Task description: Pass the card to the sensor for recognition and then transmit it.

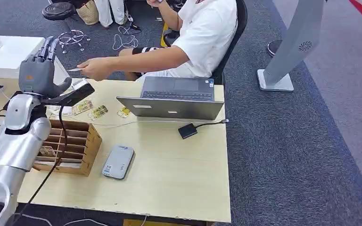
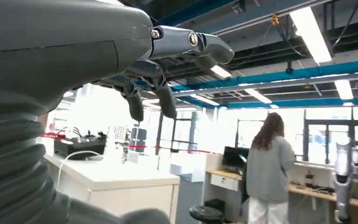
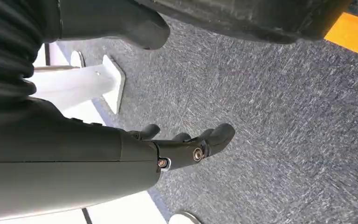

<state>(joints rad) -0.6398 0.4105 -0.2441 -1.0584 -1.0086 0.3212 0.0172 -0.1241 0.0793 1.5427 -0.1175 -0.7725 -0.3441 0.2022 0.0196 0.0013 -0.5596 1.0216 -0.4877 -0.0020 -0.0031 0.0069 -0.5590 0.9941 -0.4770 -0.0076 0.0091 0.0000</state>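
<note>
The left hand (image 1: 40,70) is raised nearest the camera, fingers spread upward and holding nothing. The card (image 1: 74,69) is pinched in a seated person's hand (image 1: 94,69) just beside those fingers, its long axis pointing toward them. The right hand (image 3: 186,147), empty with fingers loosely apart, is seen hanging over carpet, far from the card.

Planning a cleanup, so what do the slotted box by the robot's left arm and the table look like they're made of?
Slotted box: apparently unfinished wood or plywood, light brown with thin divider slats. Table: likely pale wood-look laminate, smooth and matte; the true core can't be told.
</note>
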